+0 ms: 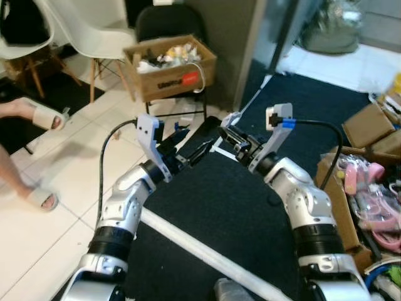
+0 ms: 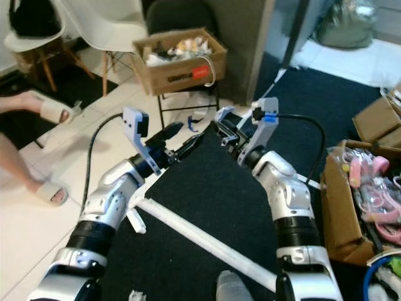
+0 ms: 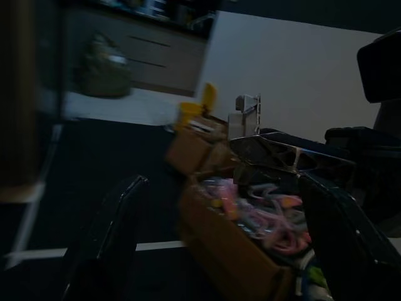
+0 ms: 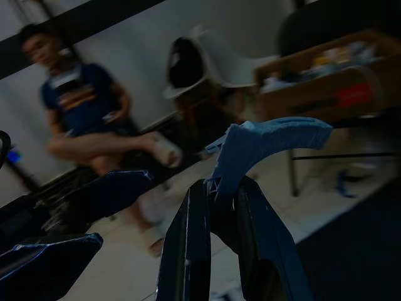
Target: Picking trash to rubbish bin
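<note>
At the far left, a seated person in pale slippers rests one foot on the white tiled floor (image 1: 69,188), the other leg crossed over, beside a white chair (image 1: 88,31).

The left pincer (image 1: 199,150) is raised in front of the robot over the dark carpet (image 1: 219,213), pointing toward the right pincer. Its two black fingers (image 3: 106,244) stand well apart in the left wrist view, and nothing lies between them. That view looks past them to a brown box of pink items (image 3: 250,226).

Behind the two pincers, a cardboard box (image 1: 172,66) full of mixed rubbish sits on a black chair (image 1: 169,25). The box carries a red label on its front face. Small scraps lie on the tiles under the chair.

A white strip (image 1: 207,257) runs diagonally across the carpet below the arms.

The right pincer (image 1: 227,133) is raised to the same height, its tip near the left pincer's tip. Its fingers (image 4: 188,251) are closed down on a piece of pale trash (image 4: 269,147), a curved, flat scrap that stands up out of the fingertips. In the head views the scrap shows as a small pale shape at the tip of the pincer. The right wrist view also shows the seated person, blurred, and the cardboard box on the chair beyond.

At the far right, an open brown box (image 1: 351,207) holds pink plastic items (image 1: 369,188), with further cardboard boxes (image 1: 369,125) behind it.
</note>
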Tool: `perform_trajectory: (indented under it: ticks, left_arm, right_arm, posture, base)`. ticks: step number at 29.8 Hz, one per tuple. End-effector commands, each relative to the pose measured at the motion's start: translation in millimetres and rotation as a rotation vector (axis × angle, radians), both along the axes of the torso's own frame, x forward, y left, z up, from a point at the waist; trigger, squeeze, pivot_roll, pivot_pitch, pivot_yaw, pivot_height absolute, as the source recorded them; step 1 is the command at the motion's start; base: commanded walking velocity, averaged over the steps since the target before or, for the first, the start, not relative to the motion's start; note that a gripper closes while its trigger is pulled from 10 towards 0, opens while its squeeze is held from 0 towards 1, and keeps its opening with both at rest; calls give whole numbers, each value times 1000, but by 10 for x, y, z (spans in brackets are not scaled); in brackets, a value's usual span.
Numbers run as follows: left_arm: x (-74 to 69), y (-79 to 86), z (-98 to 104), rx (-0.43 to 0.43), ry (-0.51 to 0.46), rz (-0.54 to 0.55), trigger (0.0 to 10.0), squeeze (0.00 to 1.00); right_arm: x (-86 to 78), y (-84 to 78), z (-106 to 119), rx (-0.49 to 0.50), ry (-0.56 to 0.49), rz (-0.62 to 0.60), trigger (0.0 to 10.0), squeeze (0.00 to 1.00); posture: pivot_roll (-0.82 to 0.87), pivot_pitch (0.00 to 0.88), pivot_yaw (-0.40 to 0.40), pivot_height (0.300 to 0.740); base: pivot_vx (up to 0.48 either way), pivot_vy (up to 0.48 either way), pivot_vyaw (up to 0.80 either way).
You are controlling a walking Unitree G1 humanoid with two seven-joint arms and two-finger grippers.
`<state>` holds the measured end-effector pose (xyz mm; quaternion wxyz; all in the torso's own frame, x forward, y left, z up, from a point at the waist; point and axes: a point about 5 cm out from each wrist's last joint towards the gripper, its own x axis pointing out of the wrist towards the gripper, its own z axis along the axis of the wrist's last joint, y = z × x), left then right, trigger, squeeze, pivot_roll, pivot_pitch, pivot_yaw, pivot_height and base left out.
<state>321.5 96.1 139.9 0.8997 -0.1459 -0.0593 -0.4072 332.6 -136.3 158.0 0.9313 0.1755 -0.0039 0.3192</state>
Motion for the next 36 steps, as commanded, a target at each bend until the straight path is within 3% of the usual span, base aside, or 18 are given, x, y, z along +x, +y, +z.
perform_trajectory:
  ticks: [1, 36]
  left_arm:
    - [-7, -14, -32, 7, 13, -10, 10000, 0]
    - [-18, -20, -16, 1, 7, -30, 10000, 0]
  right_arm:
    - [-5, -21, -8, 6, -2, -5, 10000, 0]
    - [-7, -35, 19, 27, -14, -15, 10000, 0]
  posture:
    - [-106, 0, 17, 740]
    - [-108, 0, 18, 740]
  base:
    - [0, 0, -400]
    - [468, 0, -45]
